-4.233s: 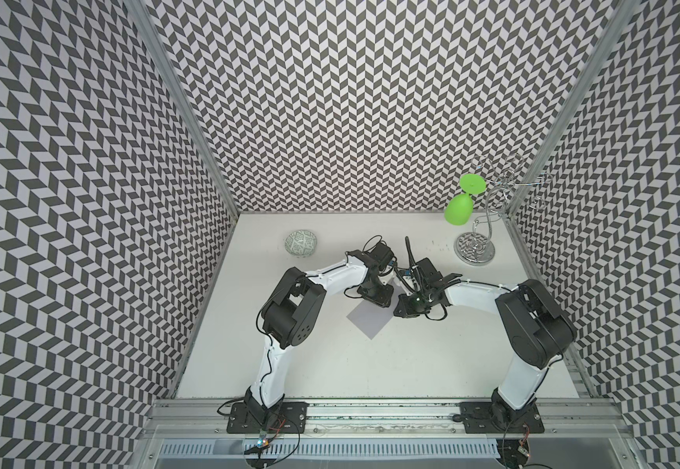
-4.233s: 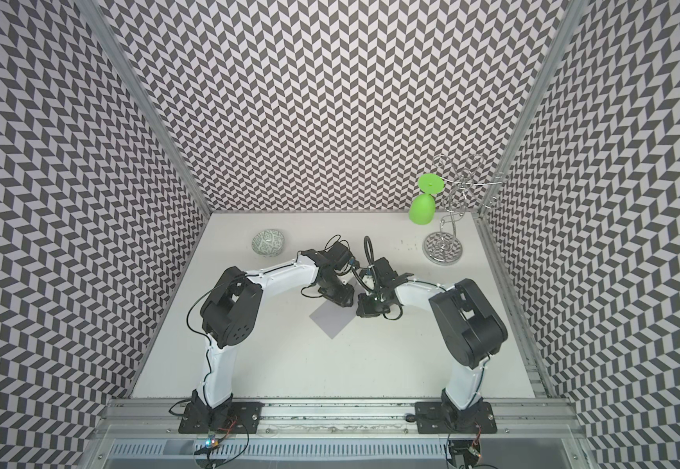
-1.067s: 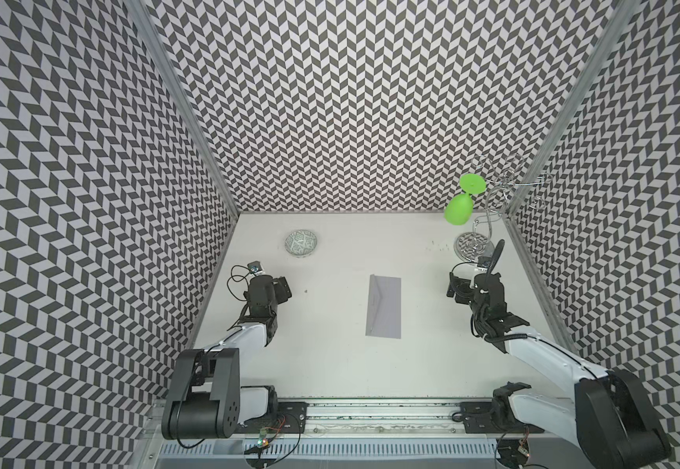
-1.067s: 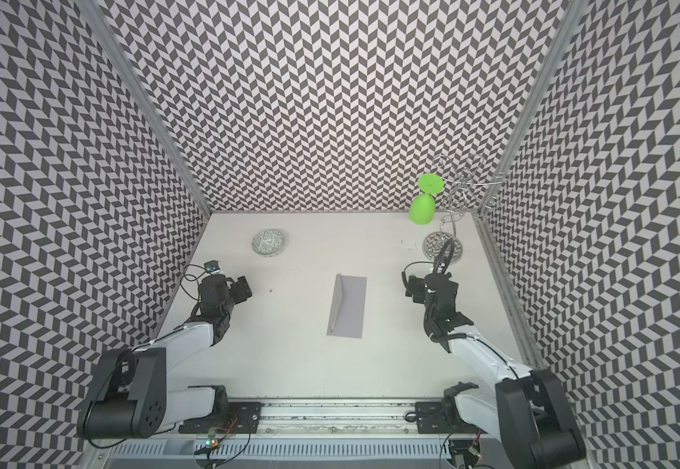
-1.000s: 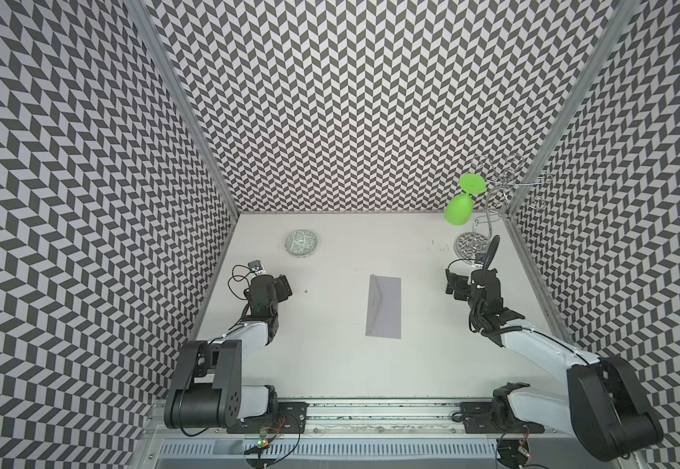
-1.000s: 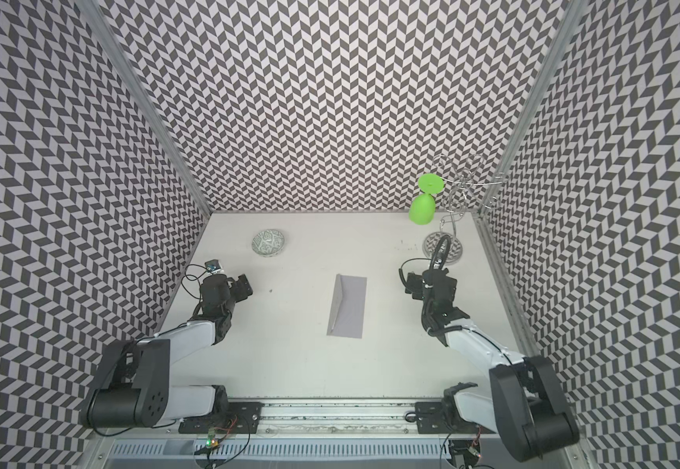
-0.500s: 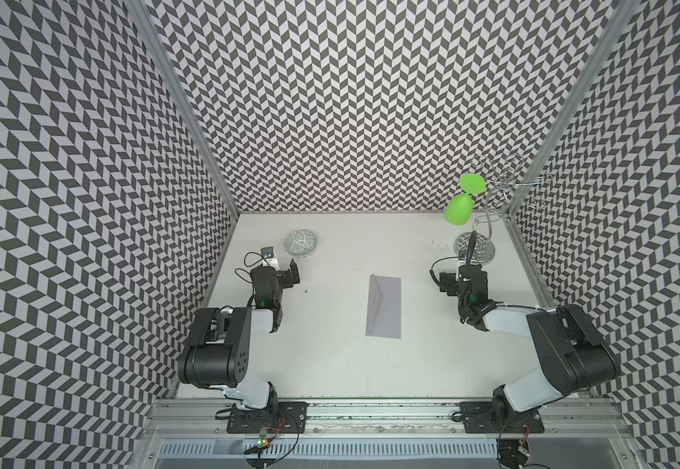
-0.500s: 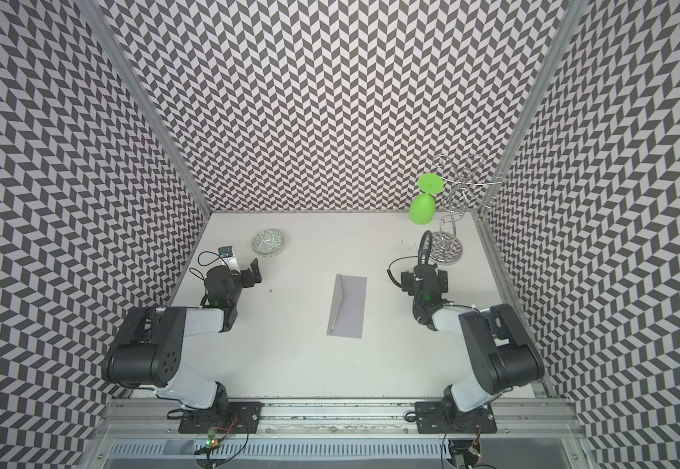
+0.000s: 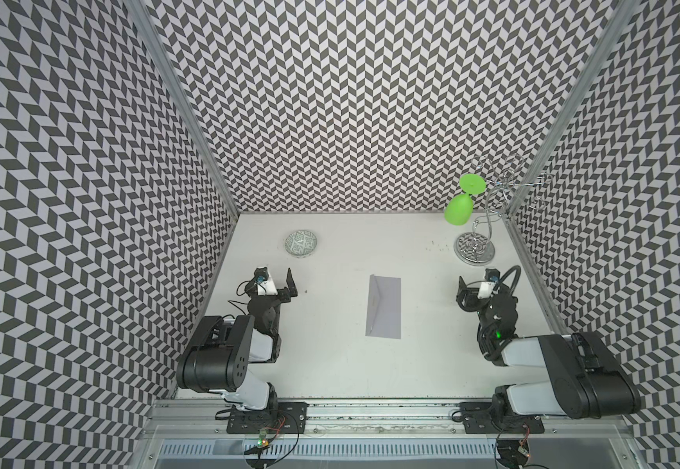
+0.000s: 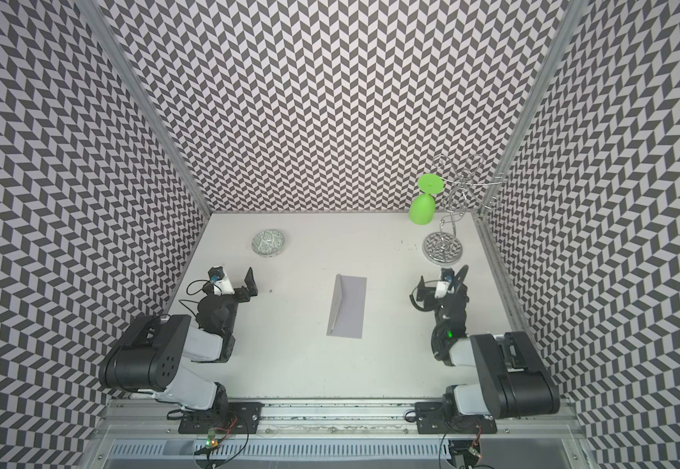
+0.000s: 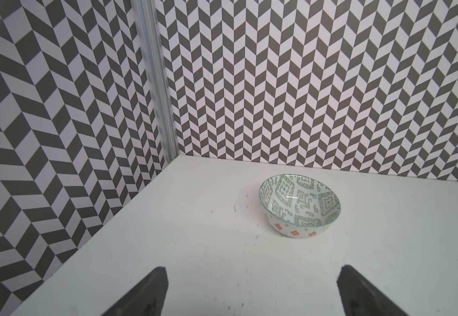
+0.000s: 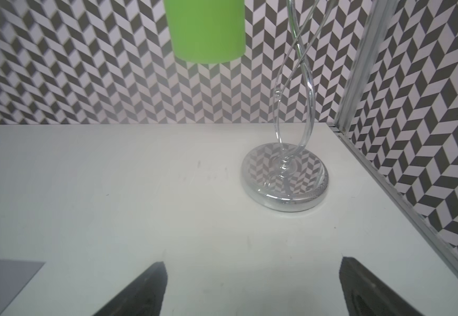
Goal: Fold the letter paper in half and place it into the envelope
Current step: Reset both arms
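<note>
envelope [image 12: 0, 284] shows in right wrist view, not left.

Grey-lavender envelope [image 9: 385, 307]; green glass [image 9: 459, 211]; green-patterned bowl [image 11: 300, 209]; chevron walls [image 9: 354, 101]

Both top views are bright, evenly lit by diffuse light from overhead. The white surface [image 9: 330, 365] sits close to overexposure yet keeps its scuffs. Shadows are soft and short: faint grey beneath the arms [image 9: 224, 357] in the lower part of the frame, almost none round the envelope [image 9: 383, 306]. Wide-angle distortion splays the posts [image 9: 184, 105] outward toward the upper corners. In the right wrist view the stand [image 12: 285, 202] carries hard glare on its base and mirrors the wall [image 12: 85, 82], whose pattern smears at one edge. The glass [image 12: 207, 30], close to the lens, is soft. In the left wrist view the bowl [image 11: 296, 232] is sharp, with a small highlight inside.
</note>
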Controlling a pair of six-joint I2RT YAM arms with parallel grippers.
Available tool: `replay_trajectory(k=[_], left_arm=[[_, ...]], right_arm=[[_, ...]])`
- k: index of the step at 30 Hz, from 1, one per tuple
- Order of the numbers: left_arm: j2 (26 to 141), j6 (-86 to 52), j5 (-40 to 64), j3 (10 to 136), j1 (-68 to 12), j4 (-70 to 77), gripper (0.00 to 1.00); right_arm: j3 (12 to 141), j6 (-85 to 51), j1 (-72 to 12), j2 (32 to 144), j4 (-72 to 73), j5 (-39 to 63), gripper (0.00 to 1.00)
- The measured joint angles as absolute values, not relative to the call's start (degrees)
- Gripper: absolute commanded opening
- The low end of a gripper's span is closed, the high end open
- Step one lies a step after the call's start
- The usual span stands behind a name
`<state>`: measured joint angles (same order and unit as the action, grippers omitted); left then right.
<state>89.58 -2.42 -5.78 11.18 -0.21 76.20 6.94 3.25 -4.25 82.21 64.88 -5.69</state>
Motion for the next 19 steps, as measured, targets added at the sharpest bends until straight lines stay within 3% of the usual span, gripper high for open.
replay_trajectory(k=[4,19], left_arm=[[89.58,-2.39,-6.15,11.05,-0.32,77.19,0.99],[89.58,-1.3,-7.51,13.26,-1.5,74.0,0.99]], right_arm=[[10.9,2.72,-3.81,89.08,66.61,-3.9,0.99],[14.68,1.45,-2.31,88.86,70.13,-1.63,1.0]])
